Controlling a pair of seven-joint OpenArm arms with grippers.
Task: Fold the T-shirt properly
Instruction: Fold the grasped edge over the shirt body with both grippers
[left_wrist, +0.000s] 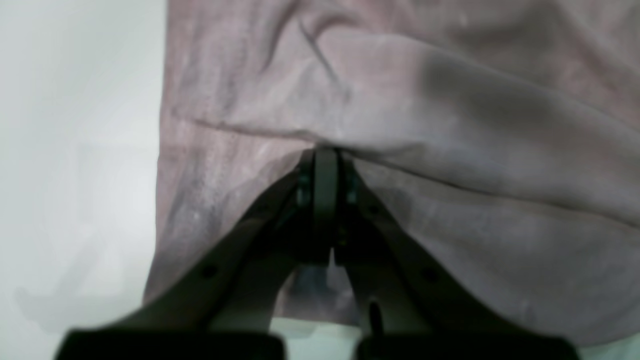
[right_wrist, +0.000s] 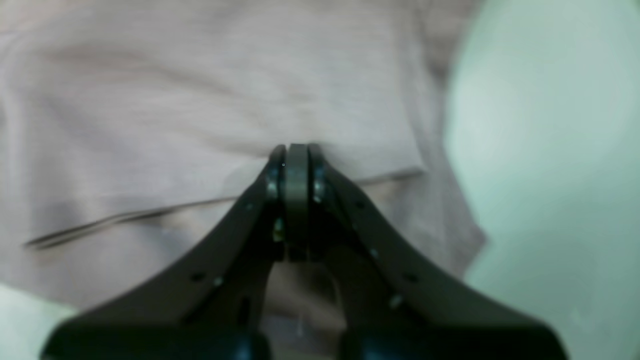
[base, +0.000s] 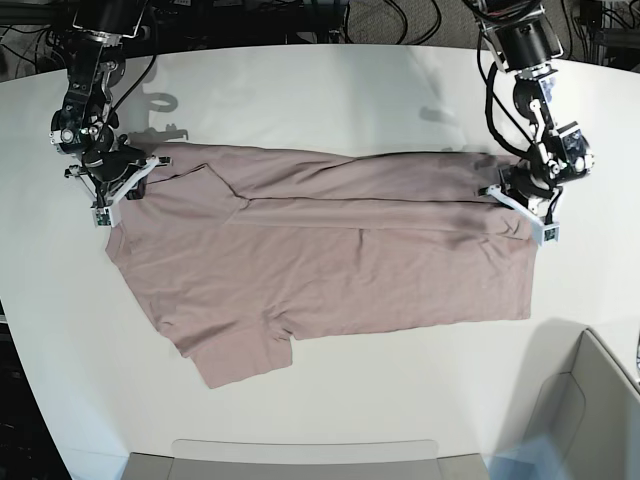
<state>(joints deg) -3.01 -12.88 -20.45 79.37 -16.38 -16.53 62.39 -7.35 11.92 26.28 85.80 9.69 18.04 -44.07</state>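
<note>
The dusty mauve-pink T-shirt lies spread across the white table, its far edge doubled over along a long crease. A sleeve points toward the near left. My left gripper sits at the shirt's right end. In the left wrist view the left gripper is shut, its tips pinching a raised fold of the T-shirt. My right gripper is at the shirt's far left corner. The right wrist view has the right gripper shut on a layer edge of the T-shirt.
A grey bin stands at the near right corner and a flat grey tray lies along the near edge. Cables run behind the table's far edge. Bare white table shows beyond and in front of the shirt.
</note>
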